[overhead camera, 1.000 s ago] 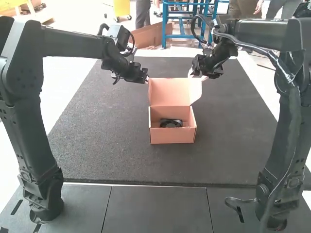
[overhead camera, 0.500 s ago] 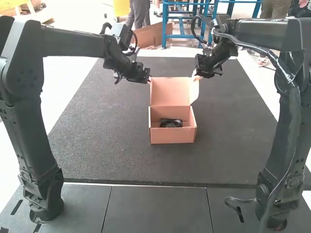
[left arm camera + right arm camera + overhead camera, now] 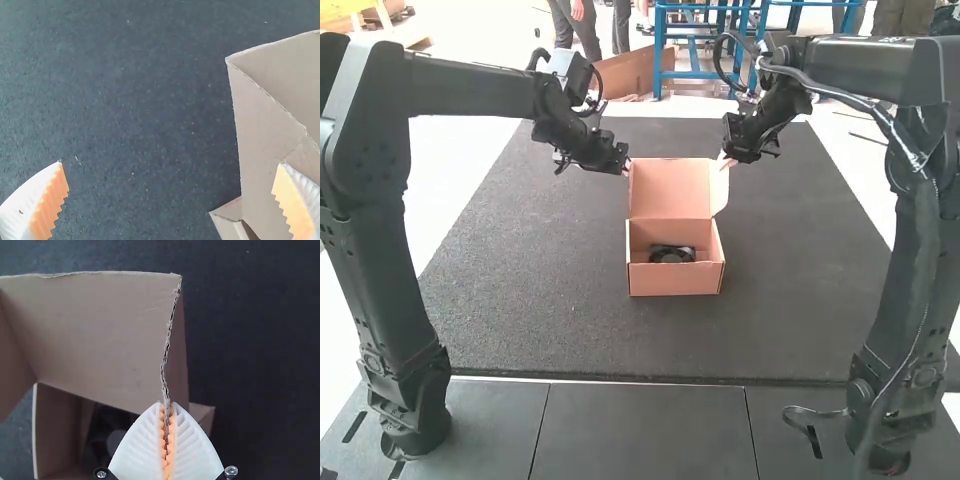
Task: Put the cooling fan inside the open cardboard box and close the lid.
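The open cardboard box [image 3: 675,268] sits mid-mat with its lid [image 3: 669,189] standing upright at the back. The black cooling fan [image 3: 672,254] lies inside, and shows dark past the lid [image 3: 107,437] in the right wrist view. My right gripper [image 3: 726,160] [image 3: 167,437] is shut on the edge of the lid's right side flap [image 3: 172,355] near its top corner. My left gripper [image 3: 620,162] [image 3: 170,205] hangs open just outside the lid's top left corner [image 3: 270,115]. One of its pads [image 3: 292,205] is in front of the cardboard; the other [image 3: 47,200] is over the mat.
A black mat [image 3: 520,260] covers the table around the box, with bare room on every side of it. Both arms reach in from the sides above the mat's far half.
Both grippers have shifted slightly to the right and the lid stands a little more upright. The right gripper has closed on the flap.
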